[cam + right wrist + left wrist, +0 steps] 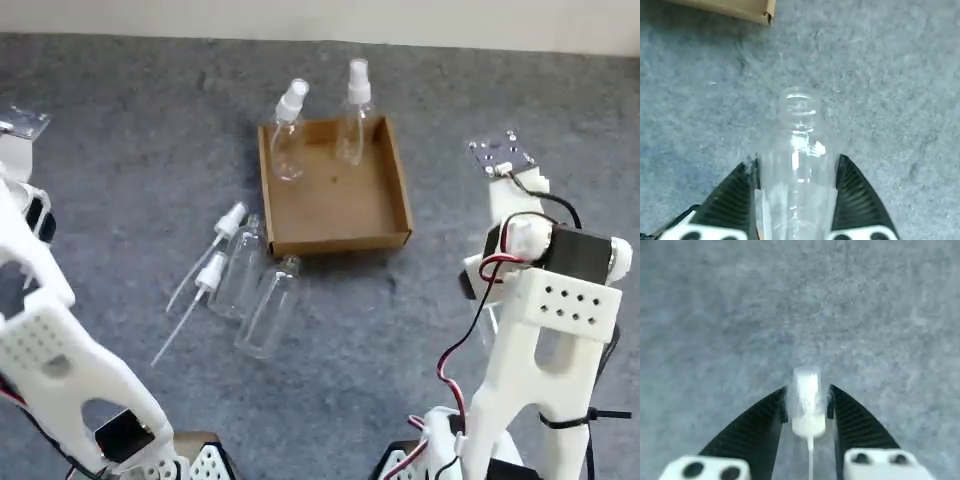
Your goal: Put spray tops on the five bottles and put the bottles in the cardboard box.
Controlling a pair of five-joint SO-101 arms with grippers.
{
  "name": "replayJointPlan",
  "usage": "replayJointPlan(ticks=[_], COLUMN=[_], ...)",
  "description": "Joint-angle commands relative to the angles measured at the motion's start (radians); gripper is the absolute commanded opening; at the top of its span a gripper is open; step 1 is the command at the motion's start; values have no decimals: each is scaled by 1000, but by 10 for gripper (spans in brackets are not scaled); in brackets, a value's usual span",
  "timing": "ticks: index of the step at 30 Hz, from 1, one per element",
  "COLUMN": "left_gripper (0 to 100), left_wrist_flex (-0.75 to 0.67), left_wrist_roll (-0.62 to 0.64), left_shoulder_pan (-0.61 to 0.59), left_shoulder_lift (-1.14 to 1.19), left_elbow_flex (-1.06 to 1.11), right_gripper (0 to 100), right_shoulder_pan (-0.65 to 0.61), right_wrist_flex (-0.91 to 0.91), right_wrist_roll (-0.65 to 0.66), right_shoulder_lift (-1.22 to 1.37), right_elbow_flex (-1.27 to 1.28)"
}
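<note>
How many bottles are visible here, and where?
5. Two capped bottles are in the cardboard box; two open bottles lie beside it; one open bottle in the right hand.

Free near half of box (345, 215), bottles (288, 150) beyond

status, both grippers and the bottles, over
Left gripper part open around white plastic spray top. Right gripper shut on clear uncapped plastic bottle. Two capped bottles in brown cardboard box; two clear bottles, two tops loose beside it.
</note>
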Motion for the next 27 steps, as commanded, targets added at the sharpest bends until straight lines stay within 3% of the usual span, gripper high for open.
replayJointPlan(ticks=[1,8,13,16,21,27], left_gripper=[105,104,0,1,2,2], left_wrist_flex=[110,311,327,333,351,353], left_wrist_roll=[-15,-17,-15,-8,121,207], left_shoulder_pan=[-8,-12,-19,-22,-24,28], left_shoulder_lift=[199,392,460,452,309,-4], left_elbow_flex=[-312,-595,-619,-624,-633,-395], right_gripper=[4,4,4,4,4,4], right_shoulder_pan=[13,13,13,13,-24,-232], right_wrist_flex=[21,21,22,22,24,24], right_wrist_roll=[14,14,12,12,9,-123], right_shoulder_lift=[-35,-35,-35,-35,-35,-33], right_elbow_flex=[-4,-4,-4,-4,-4,-2])
